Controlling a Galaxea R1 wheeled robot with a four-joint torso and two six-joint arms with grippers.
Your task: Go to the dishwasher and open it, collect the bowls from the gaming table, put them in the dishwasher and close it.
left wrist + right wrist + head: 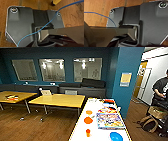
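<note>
Blue-walled room; orange bowls [88, 120], blue bowl [116, 136] on gaming table [80, 132].

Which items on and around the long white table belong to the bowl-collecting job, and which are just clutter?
Job items:
gaming table
orange bowl
smaller orange bowl
blue bowl

Just lying about:
colourful board
orange cup
yellow tables
backpack
</note>
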